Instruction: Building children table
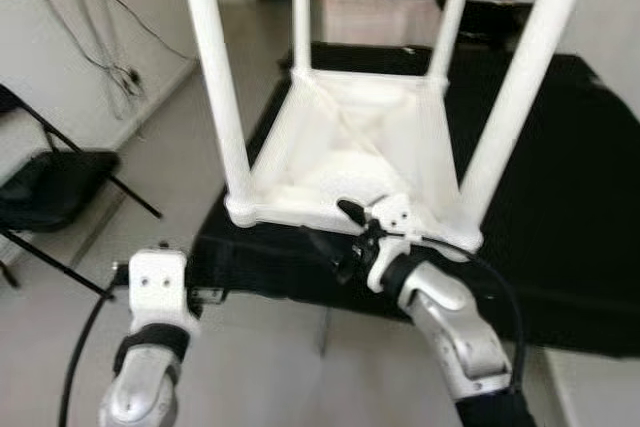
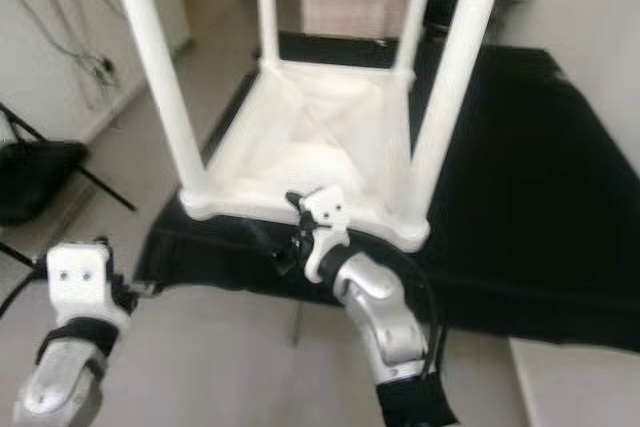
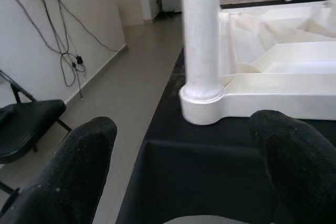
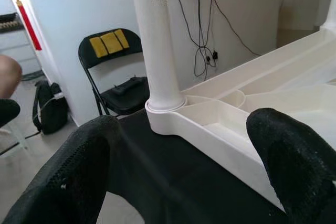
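White plastic children's table (image 1: pixel 345 162) lying upside down on black mat (image 1: pixel 560 207), four legs pointing up for fitting. Right pincer (image 1: pixel 352 237), fingers apart, nearing its front rim; left pincer (image 3: pixel 184 182) waiting, spread.

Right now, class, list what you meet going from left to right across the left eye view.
Black folding chair → left gripper → upturned white table with the right gripper at its near rim → black mat.

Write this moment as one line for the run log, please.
white table: upside down on black mat, four legs up | right gripper: open, at near edge | left gripper: open, facing near-left leg, not touching
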Controlling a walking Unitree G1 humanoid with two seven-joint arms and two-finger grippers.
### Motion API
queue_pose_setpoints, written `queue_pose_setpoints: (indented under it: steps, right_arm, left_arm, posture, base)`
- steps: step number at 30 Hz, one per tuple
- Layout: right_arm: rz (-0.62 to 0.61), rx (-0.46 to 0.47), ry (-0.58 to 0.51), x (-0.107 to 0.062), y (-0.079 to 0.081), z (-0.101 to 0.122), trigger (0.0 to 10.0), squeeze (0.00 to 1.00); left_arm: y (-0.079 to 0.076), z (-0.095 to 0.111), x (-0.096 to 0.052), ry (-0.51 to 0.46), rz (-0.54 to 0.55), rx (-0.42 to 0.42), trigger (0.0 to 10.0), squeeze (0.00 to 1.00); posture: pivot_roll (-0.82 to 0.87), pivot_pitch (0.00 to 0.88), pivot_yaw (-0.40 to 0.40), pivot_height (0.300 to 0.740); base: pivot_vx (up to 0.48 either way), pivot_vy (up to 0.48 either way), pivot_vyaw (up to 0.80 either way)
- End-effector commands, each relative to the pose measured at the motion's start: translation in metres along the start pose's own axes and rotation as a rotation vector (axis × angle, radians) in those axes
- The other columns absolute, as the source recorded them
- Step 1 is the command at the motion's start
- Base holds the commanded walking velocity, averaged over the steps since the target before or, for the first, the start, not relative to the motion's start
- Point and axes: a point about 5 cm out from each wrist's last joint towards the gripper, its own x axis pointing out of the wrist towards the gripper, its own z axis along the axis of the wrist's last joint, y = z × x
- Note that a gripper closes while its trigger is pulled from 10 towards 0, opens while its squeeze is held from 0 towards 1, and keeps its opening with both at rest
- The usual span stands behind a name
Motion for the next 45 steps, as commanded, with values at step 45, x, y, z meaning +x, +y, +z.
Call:
queue_pose_setpoints:
  steps: [45]
  right_arm:
    - [-0.568,-0.246,-0.218,-0.002,-0.101,0.127,10.0,0.0]
  left_arm:
    - [0.017,0.038,0.019,-0.141,0.014,-0.003,10.0,0.0]
  posture:
    - [-0.08,0.075,0.012,0.74]
  base:
    - [0.0,0.0,0.0]
